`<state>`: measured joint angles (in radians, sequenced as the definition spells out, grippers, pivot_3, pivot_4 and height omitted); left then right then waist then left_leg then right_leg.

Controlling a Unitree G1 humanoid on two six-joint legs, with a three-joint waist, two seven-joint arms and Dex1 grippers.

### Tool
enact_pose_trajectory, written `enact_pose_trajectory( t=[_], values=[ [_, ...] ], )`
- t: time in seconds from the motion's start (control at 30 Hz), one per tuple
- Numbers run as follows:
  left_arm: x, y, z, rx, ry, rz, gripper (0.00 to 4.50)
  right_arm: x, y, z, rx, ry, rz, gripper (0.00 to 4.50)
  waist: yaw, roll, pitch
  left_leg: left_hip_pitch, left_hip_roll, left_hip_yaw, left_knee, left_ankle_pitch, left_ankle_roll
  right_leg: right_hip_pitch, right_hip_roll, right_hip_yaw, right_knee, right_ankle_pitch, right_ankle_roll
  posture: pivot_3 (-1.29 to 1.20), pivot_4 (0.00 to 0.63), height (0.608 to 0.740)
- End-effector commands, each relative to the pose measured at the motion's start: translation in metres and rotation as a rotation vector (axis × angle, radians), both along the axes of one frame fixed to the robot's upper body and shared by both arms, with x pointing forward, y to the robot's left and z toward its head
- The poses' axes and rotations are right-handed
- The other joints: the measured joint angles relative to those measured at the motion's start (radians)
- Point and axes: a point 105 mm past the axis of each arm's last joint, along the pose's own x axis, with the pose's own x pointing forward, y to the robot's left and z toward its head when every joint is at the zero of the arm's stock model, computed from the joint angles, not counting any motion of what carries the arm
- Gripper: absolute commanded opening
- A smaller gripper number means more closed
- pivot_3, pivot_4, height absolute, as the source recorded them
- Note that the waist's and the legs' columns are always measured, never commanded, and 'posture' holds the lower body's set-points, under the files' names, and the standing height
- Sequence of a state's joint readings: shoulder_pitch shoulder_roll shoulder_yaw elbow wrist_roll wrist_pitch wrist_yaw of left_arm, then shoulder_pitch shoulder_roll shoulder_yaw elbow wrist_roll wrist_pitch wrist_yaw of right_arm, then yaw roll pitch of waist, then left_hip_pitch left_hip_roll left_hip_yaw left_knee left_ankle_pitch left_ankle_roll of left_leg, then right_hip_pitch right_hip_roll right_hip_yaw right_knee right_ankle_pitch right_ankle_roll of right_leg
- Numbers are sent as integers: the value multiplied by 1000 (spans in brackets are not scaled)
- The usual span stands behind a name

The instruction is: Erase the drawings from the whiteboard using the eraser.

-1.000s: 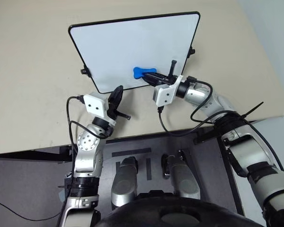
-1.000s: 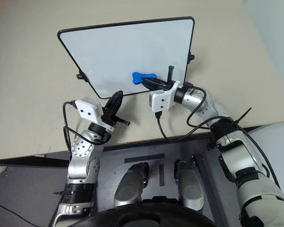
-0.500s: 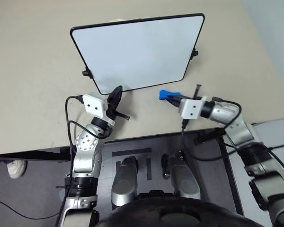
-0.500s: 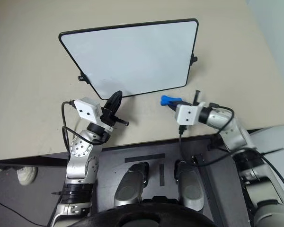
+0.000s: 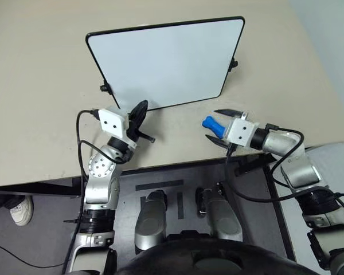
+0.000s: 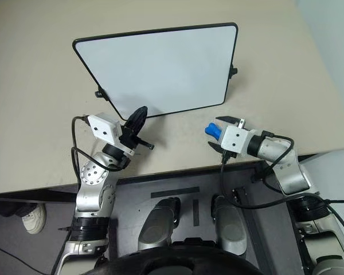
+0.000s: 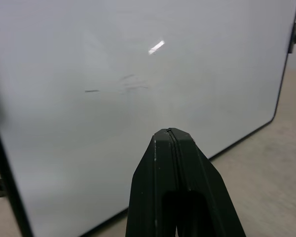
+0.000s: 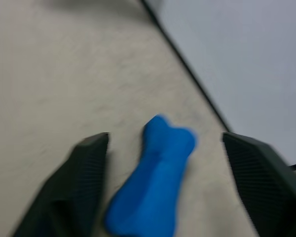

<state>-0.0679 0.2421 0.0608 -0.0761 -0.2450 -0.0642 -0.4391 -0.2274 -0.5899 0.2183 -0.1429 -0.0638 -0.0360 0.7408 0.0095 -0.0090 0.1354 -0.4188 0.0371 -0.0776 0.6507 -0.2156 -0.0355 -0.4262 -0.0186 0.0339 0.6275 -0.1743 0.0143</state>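
Your right claw (image 5: 219, 125) stands spread wide, its 2 fingers apart with the blue eraser (image 5: 212, 124) lying loose between them, touching neither as far as the right wrist view lets you judge. The eraser sits on the table (image 5: 40, 86) just off the whiteboard's (image 5: 166, 60) near right corner, near the table's near edge. That is your first risk: any sweep or nudge of the open fingers could knock the eraser toward the edge and off the table.

The second risk is the board itself. The left wrist view shows faint grey smears (image 7: 130, 84) near its middle; I cannot tell whether they are leftover marks or glare. If you count the job done and marks remain, you would need to pick the eraser up again.

Your left claw (image 5: 139, 117) is clenched shut, empty, hovering at the whiteboard's near left edge. A push from it could slide the board.
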Motion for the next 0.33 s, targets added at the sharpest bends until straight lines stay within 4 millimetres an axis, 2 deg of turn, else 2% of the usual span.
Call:
enact_pose_trajectory(
  t=[0.03,0.2,0.33],
  values=[
    [2,-2,12,-4,-39,-12,0,2,-8,35,123,-92,-50,4415,2,0,0,0,0,0,0,0,0,0,0,0,0,0,0,0,150,740],
    [6,2,15,13,-36,-28,0,-1,-14,40,203,-88,-113,4415,3,0,0,0,0,0,0,-1,0,0,0,0,0,-1,1,0,150,740],
    [13,-7,19,16,-42,-70,0,-4,-13,37,204,-95,-135,4415,5,0,0,0,-1,0,1,-1,0,0,0,0,0,0,1,0,150,740]
  ],
)
